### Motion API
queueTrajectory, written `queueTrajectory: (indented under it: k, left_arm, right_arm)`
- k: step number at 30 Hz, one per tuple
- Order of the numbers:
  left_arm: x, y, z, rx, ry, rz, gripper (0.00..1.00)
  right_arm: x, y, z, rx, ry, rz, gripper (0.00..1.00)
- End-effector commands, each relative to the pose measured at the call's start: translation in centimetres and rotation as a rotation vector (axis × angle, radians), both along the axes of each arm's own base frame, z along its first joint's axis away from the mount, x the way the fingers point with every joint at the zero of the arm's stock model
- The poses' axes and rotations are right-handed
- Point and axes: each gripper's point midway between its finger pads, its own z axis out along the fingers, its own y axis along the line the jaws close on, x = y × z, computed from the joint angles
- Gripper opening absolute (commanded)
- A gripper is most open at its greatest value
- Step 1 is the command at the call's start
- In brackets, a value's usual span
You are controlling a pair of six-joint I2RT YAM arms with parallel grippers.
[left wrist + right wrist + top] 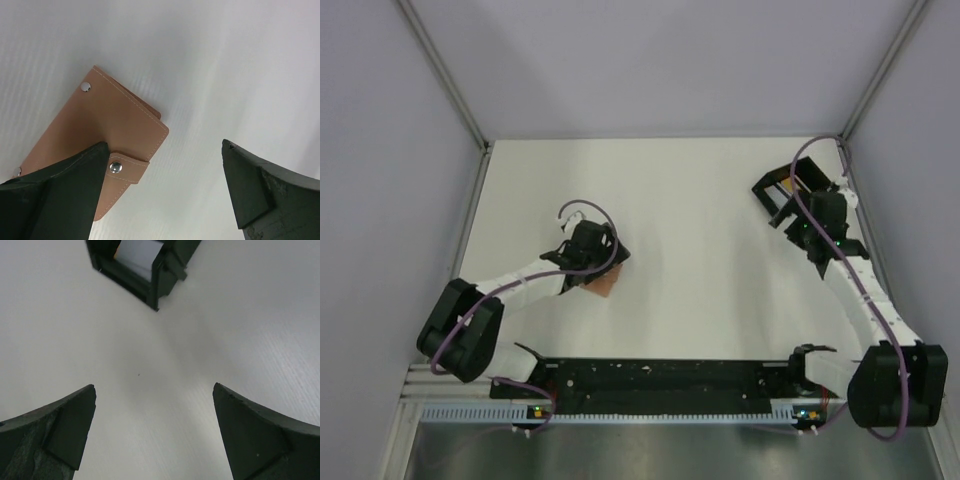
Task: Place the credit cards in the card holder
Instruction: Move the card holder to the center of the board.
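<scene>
On the white tabletop (700, 290), seen from above, two arms reach out from the near edge, and each ends in one claw.

**Left claw** (586, 250): it hangs at about 8 o'clock from the tabletop's centre, directly over the single tan card holder (606, 288). In the left wrist view the left claw (165, 145) has both fingers spread wide and grips nothing. The card holder (110, 125) lies flat and closed toward 8 o'clock, partly behind one dark finger (60, 195). Whether that finger touches the leather cannot be told. Two silver snap studs (86, 86) show plainly, one of them on a short strap tab (125, 172).

**Right claw** (790, 215): it hangs at about 2 o'clock, just beside one black open tray (767, 188). In the right wrist view the right claw (154, 387) is likewise spread and empty over bare tabletop. The tray (127, 276) sits at 12 o'clock, cut off by the frame.

**Credit cards:** two are visible inside the tray, a pale blue card (142, 252) and a yellow-orange card (117, 250), which shows only as a thin sliver. Both lie well apart from the card holder.
</scene>
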Motion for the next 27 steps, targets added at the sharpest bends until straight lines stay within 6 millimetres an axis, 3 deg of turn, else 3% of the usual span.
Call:
queueTrajectory:
  k: [1, 5, 9, 13, 16, 20, 22, 27]
  left_arm:
    - [-0.9, -2.3, -0.8, -0.079, 0.036, -0.027, 0.98]
    - [-0.2, -4.4, 0.1, -0.158, -0.001, -0.057, 0.98]
    - [-0.1, -6.8, 0.0, -0.193, 0.011, -0.099, 0.98]
    - [-0.5, -9.0, -0.7, -0.226, 0.046, -0.149, 0.98]
    - [-0.6, -9.7, -0.7, -0.258, 0.048, -0.152, 0.98]
    - [-0.5, -10.1, -0.3, -0.270, 0.036, -0.156, 0.98]
    - [-0.5, -10.3, 0.0, -0.272, 0.028, -0.164, 0.98]
    - [-0.5, -10.8, 0.6, -0.279, 0.016, -0.183, 0.98]
  right_arm:
    - [3.4, -5.8, 1.7, 0.004, 0.004, -0.213, 0.99]
    - [8.6, -7.2, 2.5, -0.014, 0.023, -0.188, 0.99]
    - [13.3, -8.5, 1.4, -0.048, 0.063, -0.177, 0.99]
    - [15.6, -9.7, -2.2, -0.059, 0.142, -0.202, 0.99]
    - [15.7, -10.4, -4.6, -0.053, 0.208, -0.226, 0.98]
    - [15.3, -9.2, -6.8, -0.008, 0.255, -0.172, 0.96]
    - [14.2, -8.7, -8.0, 0.006, 0.288, -0.158, 0.95]
    - [11.9, -6.9, -8.5, 0.058, 0.301, -0.097, 0.94]
